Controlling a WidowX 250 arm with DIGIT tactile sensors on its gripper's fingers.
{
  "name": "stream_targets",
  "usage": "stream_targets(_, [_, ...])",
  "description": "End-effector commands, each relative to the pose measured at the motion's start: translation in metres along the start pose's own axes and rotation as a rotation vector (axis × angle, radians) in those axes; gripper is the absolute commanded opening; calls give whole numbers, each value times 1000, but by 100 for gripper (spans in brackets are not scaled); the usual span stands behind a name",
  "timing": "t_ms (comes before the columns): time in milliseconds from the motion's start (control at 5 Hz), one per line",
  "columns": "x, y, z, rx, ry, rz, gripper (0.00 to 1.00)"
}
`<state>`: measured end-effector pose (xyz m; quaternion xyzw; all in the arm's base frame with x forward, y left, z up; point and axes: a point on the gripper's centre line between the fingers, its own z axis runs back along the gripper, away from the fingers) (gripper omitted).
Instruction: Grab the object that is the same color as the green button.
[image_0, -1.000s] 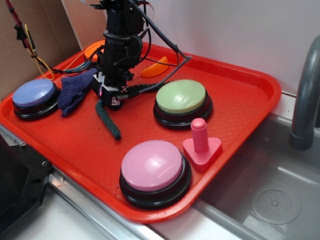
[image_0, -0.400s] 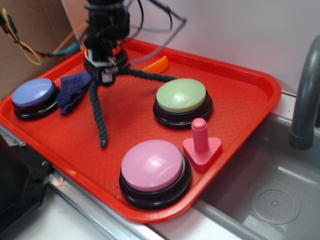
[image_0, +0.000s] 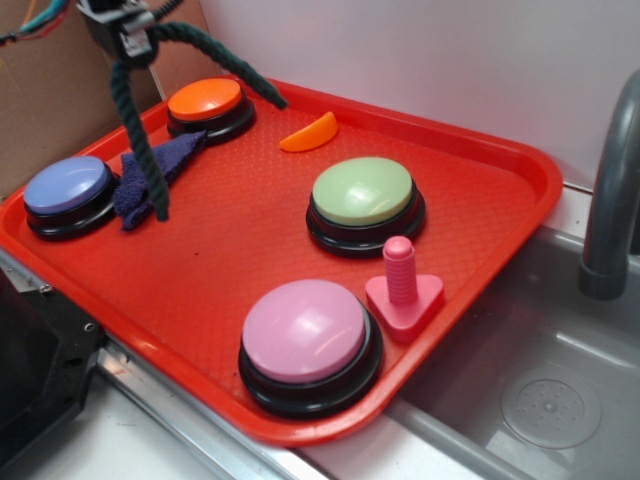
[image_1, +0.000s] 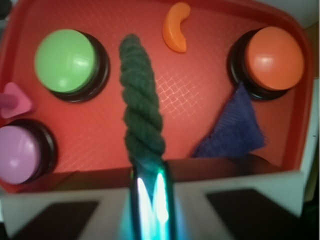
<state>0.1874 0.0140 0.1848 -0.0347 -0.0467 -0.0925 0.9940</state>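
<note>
1. Tray (image_0: 480, 190): red, textured, no readable writing on anything.
2. Green button (image_0: 362, 192): pale dome, black base, on tray.
3. Pink button (image_0: 303, 331), blue button (image_0: 66, 186), orange button (image_0: 205, 99): on tray.
4. Rope (image_0: 140, 150): dark green, twisted, lifted above tray, both ends dangling.
5. Gripper (image_0: 125, 35): pinched on rope's middle.
6. Cloth (image_0: 150, 175): dark blue, beside blue button.

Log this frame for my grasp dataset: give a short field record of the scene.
gripper: shut on rope, top left of the exterior view
rope: dark green, lifted off the tray, both ends hanging
green button: on tray, untouched
other buttons: blue, orange, pink
cloth: between blue and orange buttons
orange slice: behind green button
pink peg: beside pink button
</note>
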Motion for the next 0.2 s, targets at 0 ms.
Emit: stream_targets(0, [-8,0,49,18,-38,47,0])
